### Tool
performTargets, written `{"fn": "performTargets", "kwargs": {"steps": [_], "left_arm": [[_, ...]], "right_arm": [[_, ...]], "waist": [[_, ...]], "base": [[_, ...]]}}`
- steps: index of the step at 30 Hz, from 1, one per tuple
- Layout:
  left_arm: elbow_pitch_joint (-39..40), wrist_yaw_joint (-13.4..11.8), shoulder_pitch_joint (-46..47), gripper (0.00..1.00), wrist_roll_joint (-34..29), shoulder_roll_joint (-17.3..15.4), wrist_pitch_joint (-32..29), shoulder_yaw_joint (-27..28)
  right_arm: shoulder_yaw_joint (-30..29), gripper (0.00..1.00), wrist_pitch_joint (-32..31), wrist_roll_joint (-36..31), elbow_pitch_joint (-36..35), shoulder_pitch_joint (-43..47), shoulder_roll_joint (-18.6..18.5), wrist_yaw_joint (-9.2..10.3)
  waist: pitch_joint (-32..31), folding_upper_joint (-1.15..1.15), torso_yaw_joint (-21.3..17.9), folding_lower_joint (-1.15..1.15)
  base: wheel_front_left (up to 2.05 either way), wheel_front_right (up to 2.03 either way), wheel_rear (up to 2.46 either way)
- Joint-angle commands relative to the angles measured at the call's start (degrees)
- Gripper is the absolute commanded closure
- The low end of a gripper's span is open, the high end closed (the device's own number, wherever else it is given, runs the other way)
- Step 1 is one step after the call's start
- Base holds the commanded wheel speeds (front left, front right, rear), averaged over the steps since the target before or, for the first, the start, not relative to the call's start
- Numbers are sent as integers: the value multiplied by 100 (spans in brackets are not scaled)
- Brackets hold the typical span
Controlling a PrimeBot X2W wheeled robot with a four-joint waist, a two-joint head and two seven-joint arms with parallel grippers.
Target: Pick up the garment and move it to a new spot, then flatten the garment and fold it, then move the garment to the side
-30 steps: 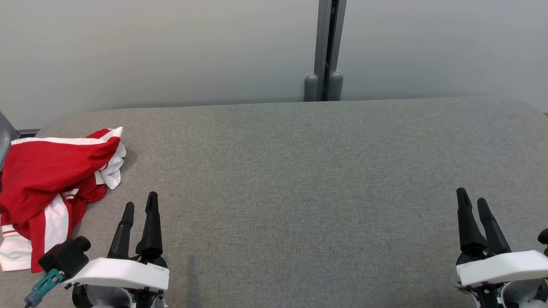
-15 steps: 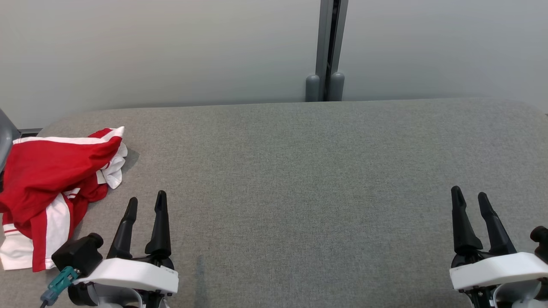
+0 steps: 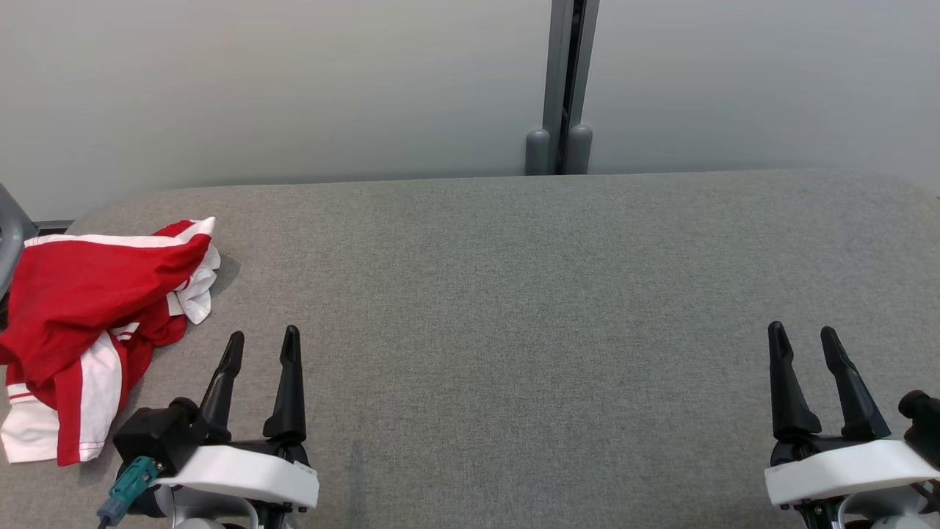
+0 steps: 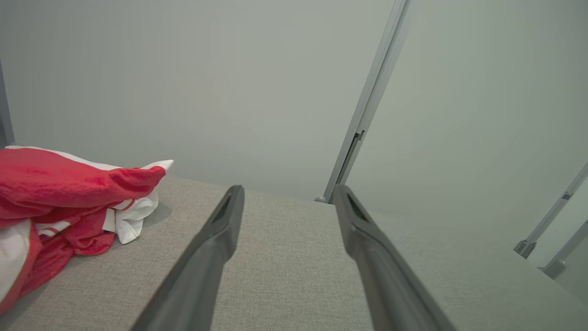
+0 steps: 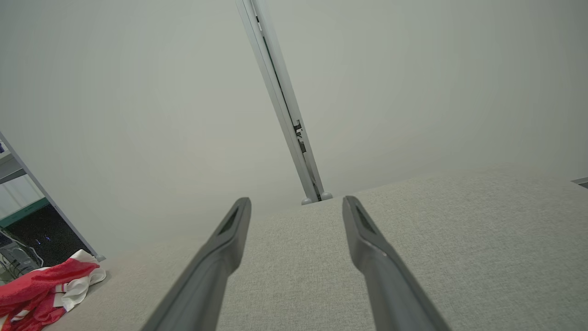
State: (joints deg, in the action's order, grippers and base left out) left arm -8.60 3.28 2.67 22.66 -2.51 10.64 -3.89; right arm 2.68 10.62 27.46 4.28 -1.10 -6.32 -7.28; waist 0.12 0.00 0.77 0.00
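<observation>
- The left claw (image 3: 264, 336) has slid a little toward the middle of the bench (image 3: 514, 294) over the last second. Its wrist has turned, so the two dark fingers now show side by side with a clear gap between them.
- The right claw (image 3: 802, 330) has edged slightly inward from the right edge and turned the same way.
- Both claws are spread wide and hold nothing. They sit low at the near edge, the left one near the left corner and the right one near the right corner.
- The whole head view has drifted slightly, since the grey post (image 3: 569, 81) behind the bench sits further right than it did, so part of this shift is the camera's own.
- The shirt (image 3: 81, 308), red with white panels, has not been touched. It lies crumpled against the left edge of the bench, running back toward the far left corner, just beside the left claw and well apart from the right one.
- This looks like the arms settling into a ready pose, and no step of the task has begun.
- The first pickup probably falls to the left claw, which must swing outward to the heap. The bare middle of the bench is the likely new spot.
</observation>
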Motion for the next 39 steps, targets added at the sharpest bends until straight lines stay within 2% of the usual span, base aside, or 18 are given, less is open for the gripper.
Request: {"fn": "performTargets", "kwargs": {"steps": [1, 39], "left_arm": [[47, -18, 98, 0, -152, -33, 53, -17], [47, -135, 75, 0, -1631, -51, 464, -189]], "right_arm": [[14, 0, 57, -143, -61, 14, -67, -24], [108, 0, 477, -1618, -87, 143, -116, -27]], "waist": [[-1, 0, 2, 0], [-8, 0, 55, 0]], "base": [[0, 0, 0], [0, 0, 0]]}}
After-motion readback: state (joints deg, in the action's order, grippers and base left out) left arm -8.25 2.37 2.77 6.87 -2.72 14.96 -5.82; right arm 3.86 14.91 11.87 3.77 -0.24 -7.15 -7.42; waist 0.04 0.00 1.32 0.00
